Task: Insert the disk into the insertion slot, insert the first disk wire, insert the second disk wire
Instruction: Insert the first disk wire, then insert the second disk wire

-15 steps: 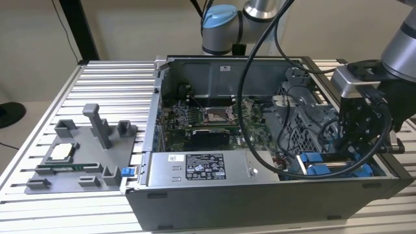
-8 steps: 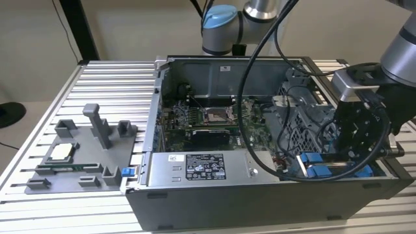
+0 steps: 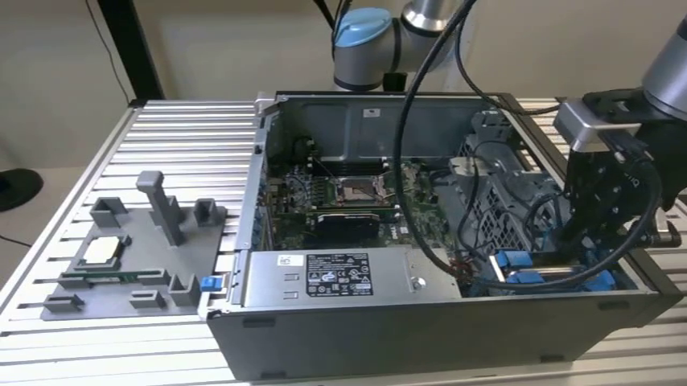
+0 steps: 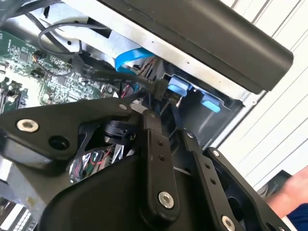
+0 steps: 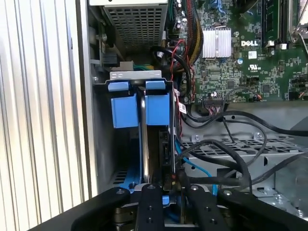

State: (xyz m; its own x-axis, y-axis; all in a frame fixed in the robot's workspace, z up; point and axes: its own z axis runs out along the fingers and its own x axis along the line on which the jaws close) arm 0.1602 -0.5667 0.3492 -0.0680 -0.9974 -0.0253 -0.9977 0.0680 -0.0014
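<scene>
Tool (image 5: 166, 186) clenched on blk wire plug (image 5: 166, 178) by disk (image 5: 158, 109) in insertion slot (image 5: 102, 144).

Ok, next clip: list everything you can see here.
table: one, silver slats, under everything
computer case: one, grey, open, on the table
parts tray: one, grey, on the table, exterior view's left
power supply box: one, grey, labelled, inside the case's near wall
circuit board: one, green, inside the case
drive bay: one, grey with blue trim, case corner
disk: one, blue carrier, standing in the drive bay
cables: several black, one blue, beside the bay
arm: one, grey and blue, behind the case
gripper: one, black, down at the drive bay
</scene>
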